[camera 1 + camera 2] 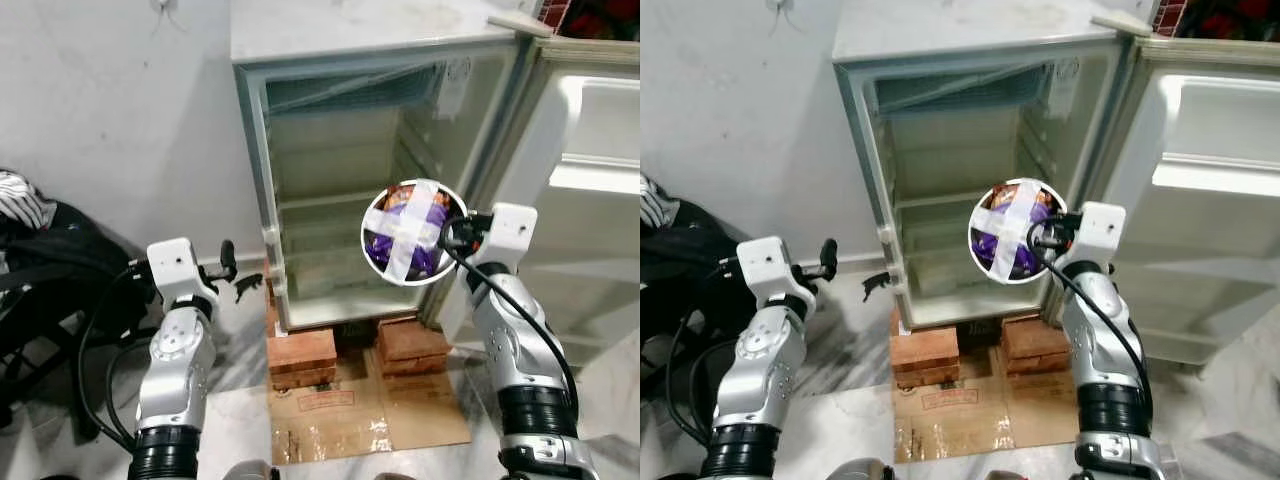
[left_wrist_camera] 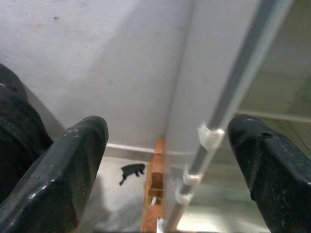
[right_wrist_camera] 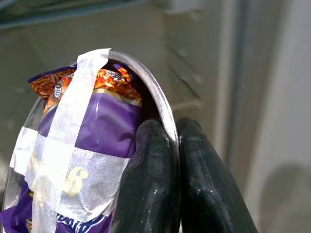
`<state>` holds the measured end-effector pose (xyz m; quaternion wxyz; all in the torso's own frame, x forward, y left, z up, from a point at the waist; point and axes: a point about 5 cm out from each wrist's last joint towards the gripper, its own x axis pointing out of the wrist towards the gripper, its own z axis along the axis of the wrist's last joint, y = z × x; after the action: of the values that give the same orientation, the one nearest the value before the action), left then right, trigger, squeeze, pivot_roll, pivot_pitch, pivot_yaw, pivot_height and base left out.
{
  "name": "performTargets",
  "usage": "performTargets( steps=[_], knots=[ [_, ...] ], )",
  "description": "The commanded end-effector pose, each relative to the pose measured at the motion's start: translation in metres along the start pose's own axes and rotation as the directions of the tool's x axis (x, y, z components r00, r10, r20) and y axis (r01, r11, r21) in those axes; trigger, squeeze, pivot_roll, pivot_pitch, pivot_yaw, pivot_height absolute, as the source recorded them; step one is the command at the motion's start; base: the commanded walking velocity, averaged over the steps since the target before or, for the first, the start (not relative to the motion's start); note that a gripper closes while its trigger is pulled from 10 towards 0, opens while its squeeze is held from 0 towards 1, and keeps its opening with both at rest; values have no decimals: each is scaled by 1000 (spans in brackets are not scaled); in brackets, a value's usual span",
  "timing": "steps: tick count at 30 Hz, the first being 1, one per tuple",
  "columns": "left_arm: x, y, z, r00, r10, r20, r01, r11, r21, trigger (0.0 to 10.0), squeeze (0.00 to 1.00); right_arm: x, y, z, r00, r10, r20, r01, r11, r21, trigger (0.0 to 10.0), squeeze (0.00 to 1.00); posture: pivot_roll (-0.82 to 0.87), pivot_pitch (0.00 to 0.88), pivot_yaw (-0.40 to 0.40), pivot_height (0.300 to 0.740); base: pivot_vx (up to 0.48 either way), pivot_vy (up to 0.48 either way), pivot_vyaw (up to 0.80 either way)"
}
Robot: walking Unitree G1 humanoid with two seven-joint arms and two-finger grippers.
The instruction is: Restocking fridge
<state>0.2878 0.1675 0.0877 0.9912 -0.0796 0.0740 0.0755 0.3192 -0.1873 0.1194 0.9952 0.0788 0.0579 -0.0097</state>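
A small fridge [image 1: 350, 40] stands open on brick stacks, its door [image 1: 590, 190] swung to the right and its shelves [image 1: 330, 200] bare. My right gripper [image 1: 452, 232] is shut on the rim of a round steel bowl [image 1: 413, 232] holding a purple snack packet [image 3: 104, 126], taped over with a white cross. The bowl is held upright-tilted in front of the fridge opening, at middle-shelf height. My left gripper [image 1: 232, 270] stands open to the left of the fridge, near its left side wall [image 2: 194, 97], with nothing between its fingers [image 2: 58, 179].
Two brick stacks [image 1: 303, 357] and flattened cardboard [image 1: 360, 410] lie under and before the fridge. A black chair with bags [image 1: 50, 260] is at the left by the white wall. A small dark object [image 2: 132, 171] lies on the marble floor beside the fridge.
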Motion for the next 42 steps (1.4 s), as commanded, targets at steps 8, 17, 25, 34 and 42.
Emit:
performTargets(
  steps=[8,17,25,34,42],
  knots=[
    [1,8,3,1000,24,7,-24,1000,9,10000,0,15,17,13,996,82,35,-82,997,2,10000,0,-34,6,20,740,418,0,0],
    [1,8,4,1000,24,9,-24,1000,9,10000,0,19,13,19,996,75,56,-75,997,-14,10000,0,-35,7,21,740,424,0,0],
    [1,7,2,1000,27,-4,-27,1000,5,10000,0,21,13,19,995,77,60,-76,997,-23,10000,0,-34,5,18,740,182,0,0],
    [1,8,0,998,52,-34,-51,999,10,10000,0,29,18,13,998,63,-3,-63,998,-2,10000,0,-7,13,5,740,0,0,0],
    [-17,13,-7,994,61,-92,-60,998,15,10000,0,46,31,0,988,71,-138,-55,992,115,10000,0,57,47,-20,740,0,0,0]
  ],
)
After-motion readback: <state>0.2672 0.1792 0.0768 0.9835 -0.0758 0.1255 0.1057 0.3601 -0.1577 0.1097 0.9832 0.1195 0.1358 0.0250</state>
